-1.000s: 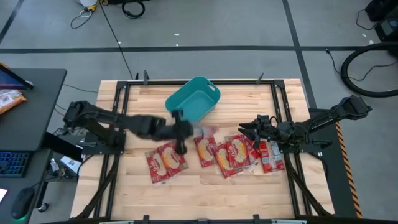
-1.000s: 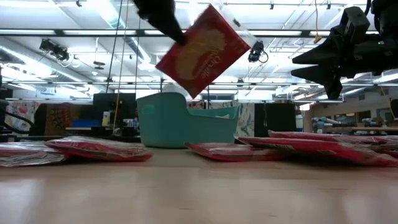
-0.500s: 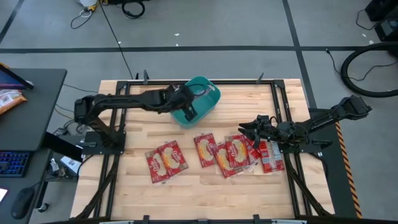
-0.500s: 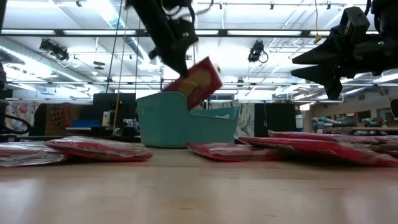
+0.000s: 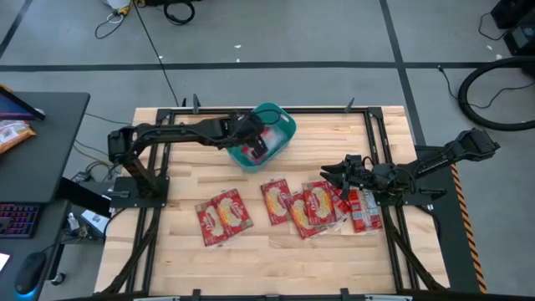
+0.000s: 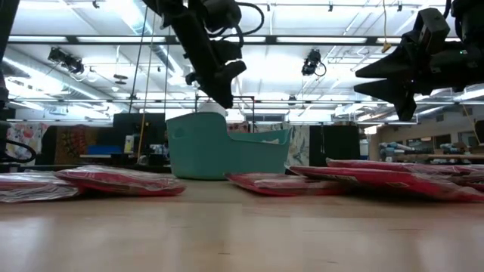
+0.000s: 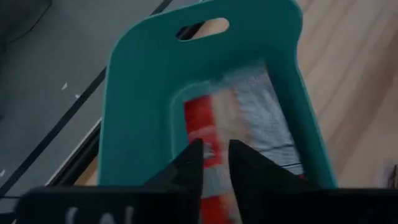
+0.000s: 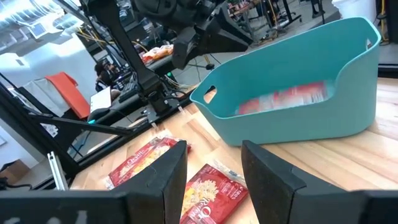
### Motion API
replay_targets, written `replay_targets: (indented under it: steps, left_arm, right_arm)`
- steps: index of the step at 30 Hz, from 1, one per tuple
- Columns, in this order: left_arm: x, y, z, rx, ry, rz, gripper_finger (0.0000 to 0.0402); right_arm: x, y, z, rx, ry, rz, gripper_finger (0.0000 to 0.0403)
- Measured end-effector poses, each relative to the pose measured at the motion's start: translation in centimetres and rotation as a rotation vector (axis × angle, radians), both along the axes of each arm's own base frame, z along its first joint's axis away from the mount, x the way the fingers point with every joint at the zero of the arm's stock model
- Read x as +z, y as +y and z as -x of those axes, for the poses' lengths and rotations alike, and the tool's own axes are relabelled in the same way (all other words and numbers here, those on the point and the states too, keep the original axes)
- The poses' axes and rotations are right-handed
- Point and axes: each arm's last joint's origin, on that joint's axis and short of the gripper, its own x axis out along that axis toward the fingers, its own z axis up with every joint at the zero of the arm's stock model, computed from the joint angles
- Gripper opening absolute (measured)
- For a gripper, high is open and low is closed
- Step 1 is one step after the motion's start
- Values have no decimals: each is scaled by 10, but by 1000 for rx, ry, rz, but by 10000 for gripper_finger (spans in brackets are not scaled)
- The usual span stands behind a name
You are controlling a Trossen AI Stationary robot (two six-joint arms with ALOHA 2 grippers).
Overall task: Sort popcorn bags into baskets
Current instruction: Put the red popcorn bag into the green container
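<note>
Moved: popcorn bag (image 7: 208, 134) dropped from the left gripper (image 7: 212, 163) into the teal basket (image 5: 282, 125).
Left fingers: narrowly parted, holding nothing.
Right gripper (image 8: 213, 163): spread, waiting at the right.
Handling: light, crinkly, likely slippery; pinch an edge.

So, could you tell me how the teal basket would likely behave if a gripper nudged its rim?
The basket looks like thin plastic holding only a popcorn bag, so it would probably slide on the smooth table. Its wide flat base suggests tipping is unlikely.

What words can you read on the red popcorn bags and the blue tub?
"Orville": white script, seems to read so on one popcorn bag in the right wrist view.
Smaller print on the other popcorn bags: too small or blurred to read.
Teal basket: no writing shows on it.
</note>
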Motion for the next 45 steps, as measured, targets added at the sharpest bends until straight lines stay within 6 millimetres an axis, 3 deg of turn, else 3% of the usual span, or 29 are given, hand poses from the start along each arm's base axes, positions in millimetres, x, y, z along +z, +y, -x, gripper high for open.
replay_targets:
  steps: [2, 7, 13, 25, 37, 45]
  left_arm:
    - [2, -5, -1, -81, -4, 34, 105]
    - [14, -35, -4, -472, -54, 170, 116]
    - [19, -70, -8, -726, -27, 90, 117]
    - [14, -124, -4, -795, 43, 122, 117]
    - [10, -154, 4, -886, 119, 135, 117]
    - [-13, -195, 25, -1056, 279, 123, 117]
  right_arm:
    - [0, 0, 0, 0, -1, 0, 158]
    - [0, 0, 0, 0, 0, 0, 158]
    - [0, 0, 0, 0, -1, 0, 158]
    - [0, 0, 0, 0, 0, 0, 158]
    - [0, 0, 0, 0, -1, 0, 158]
    - [0, 0, 0, 0, -1, 0, 158]
